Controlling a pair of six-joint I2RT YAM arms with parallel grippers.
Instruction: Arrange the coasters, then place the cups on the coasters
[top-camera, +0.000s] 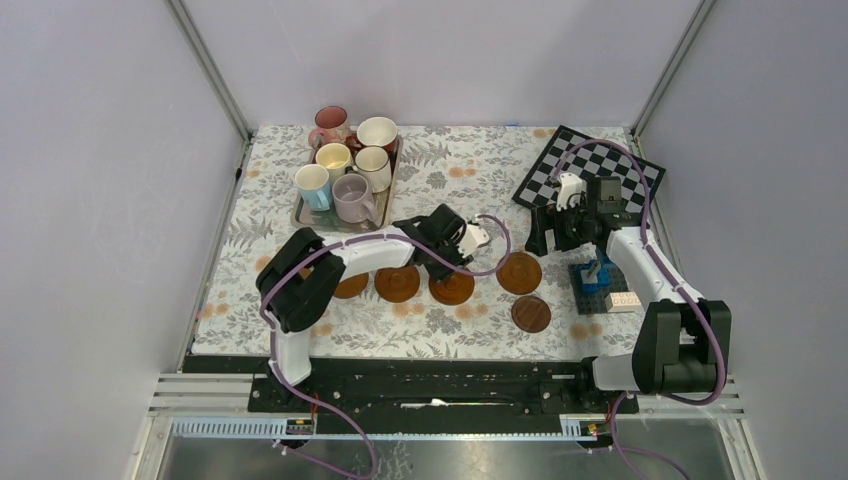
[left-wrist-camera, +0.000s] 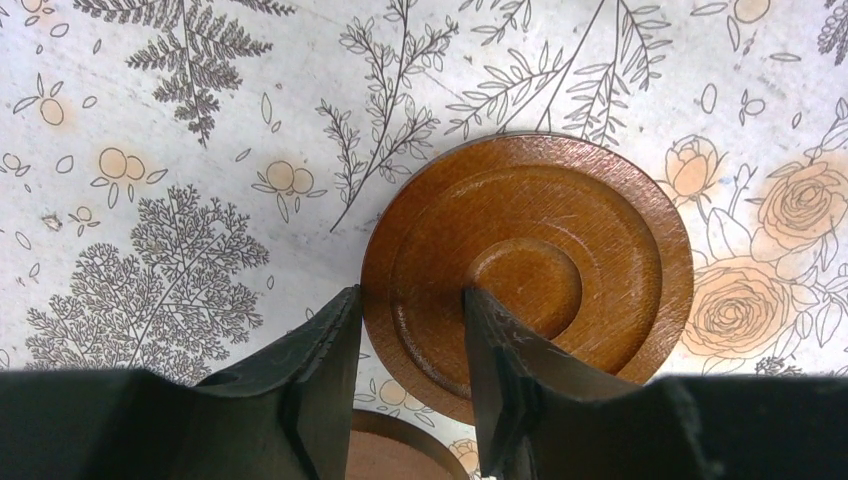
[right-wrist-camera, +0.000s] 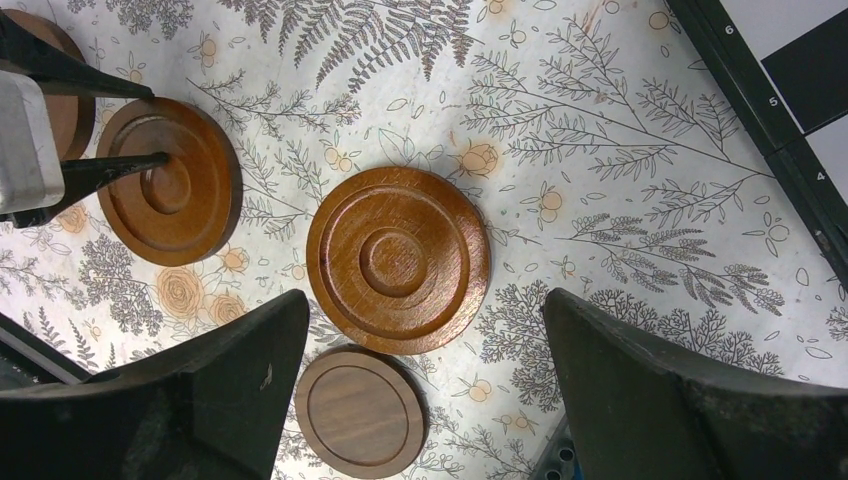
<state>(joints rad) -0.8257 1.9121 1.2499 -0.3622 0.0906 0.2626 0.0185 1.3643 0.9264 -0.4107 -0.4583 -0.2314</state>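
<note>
Left pincer: fingers narrowed onto a coaster, one finger against its outer rim and the other at the edge of the centre ring. We log it as gripping that rim band. The disc lies flat on the floral tablecloth. Right pincer: jaws wide apart, holding nothing, above a second coaster that sits between the two fingers without touching either. The darker coaster lies just beside it. Only the right wrist view shows the left fingers side-on at the gripped disc. Only the top view shows the cups, crowded on the tray at the far left, well apart from the coasters.
</note>
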